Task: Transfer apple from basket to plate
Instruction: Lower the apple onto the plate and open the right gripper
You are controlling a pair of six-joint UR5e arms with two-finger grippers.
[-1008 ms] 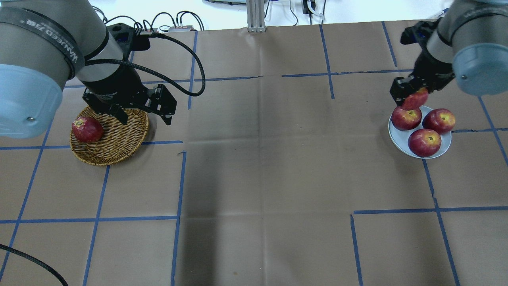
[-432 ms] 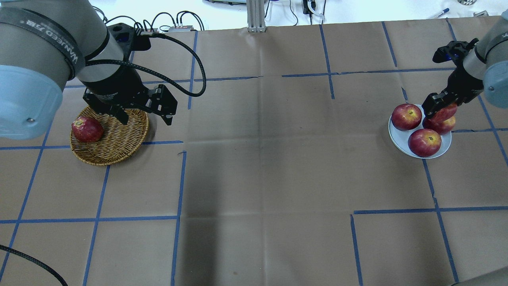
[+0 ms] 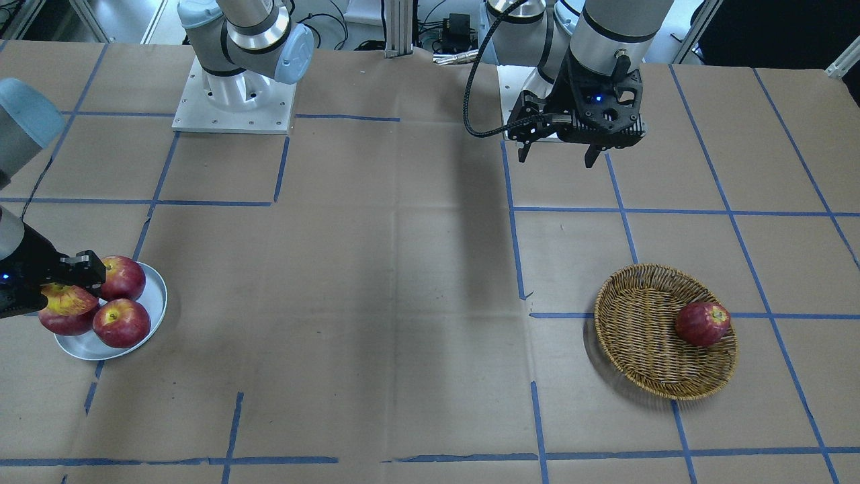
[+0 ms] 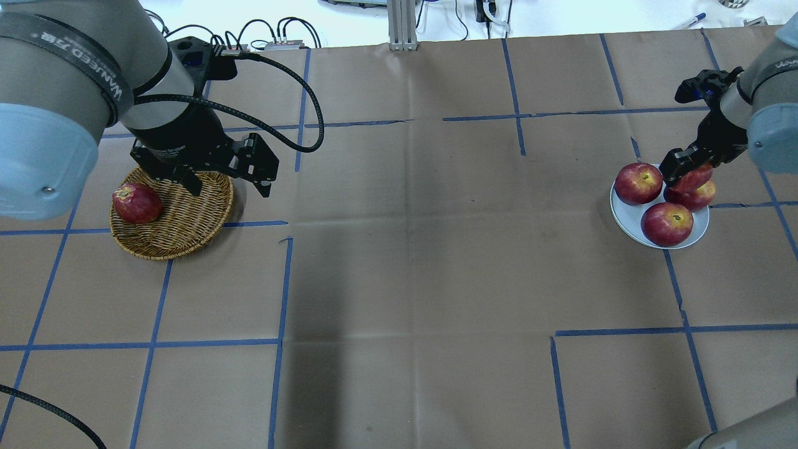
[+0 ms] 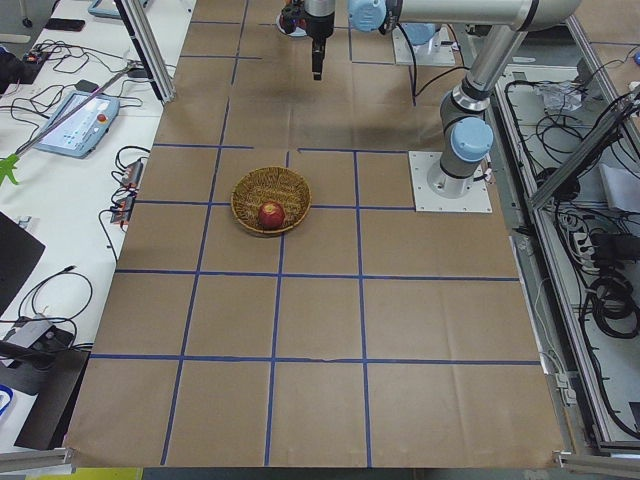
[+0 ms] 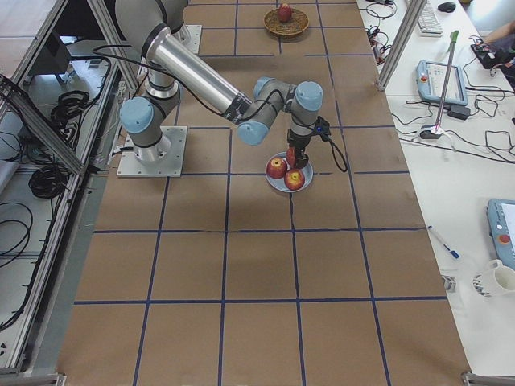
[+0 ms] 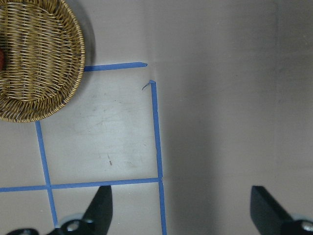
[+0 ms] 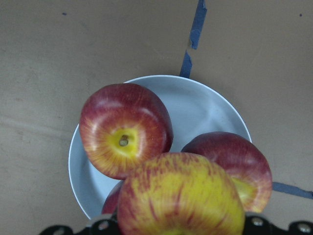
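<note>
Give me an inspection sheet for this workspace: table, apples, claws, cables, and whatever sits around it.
Surface: brown paper-covered table with a blue tape grid.
Job's things: yellow-streaked apple held over the plate; basket on the robot's left side.
Clutter: three red apples on the plate; one dark red apple in the basket.
Claws: right claw shut on the yellow-streaked apple; left claw open, raised, empty.
Cables: black cable looping off the left wrist.
Surroundings: teach pendant and wires on side benches.
</note>
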